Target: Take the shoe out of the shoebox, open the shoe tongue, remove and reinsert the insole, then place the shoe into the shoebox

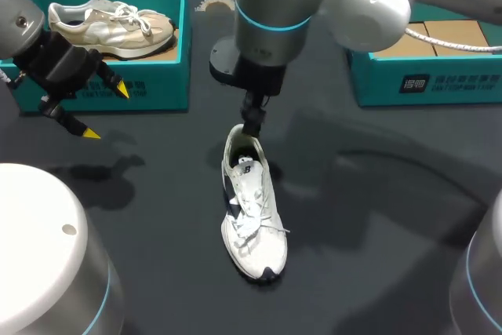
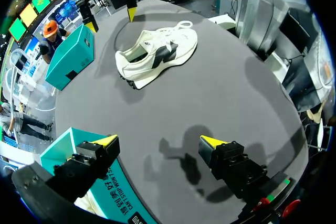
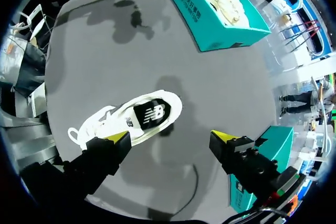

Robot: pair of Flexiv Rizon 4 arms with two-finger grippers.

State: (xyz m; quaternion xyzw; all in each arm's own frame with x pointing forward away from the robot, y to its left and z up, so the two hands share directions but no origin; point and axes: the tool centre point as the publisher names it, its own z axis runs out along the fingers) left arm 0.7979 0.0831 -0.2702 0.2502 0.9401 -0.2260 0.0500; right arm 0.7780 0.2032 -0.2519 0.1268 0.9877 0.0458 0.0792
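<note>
The right claw [image 3: 171, 138] hangs with its jaws spread wide and nothing gripped. Directly under it, on the dark surface [image 1: 376, 217], the white shoe [image 3: 131, 121] stands upright on its sole, outside any box. The heel end lies between the two fingers, closer to one of them. The toe and the loose laces run out past that finger, away from the claw. The insole [image 3: 151, 114], dark and printed, shows down through the shoe's opening. Neither fingertip touches the heel collar.

Well beyond the shoe's heel, the left claw [image 2: 158, 141] is also spread wide and empty, above bare surface. One of its fingers sits just beside the front wall of the teal shoebox [image 1: 165, 76], close to a corner. A beige shoe [image 1: 110, 27] lies inside that box, behind the left claw. Well apart from both claws, on the right arm's side, stands a second teal box [image 1: 439, 76] with brown card inside.
</note>
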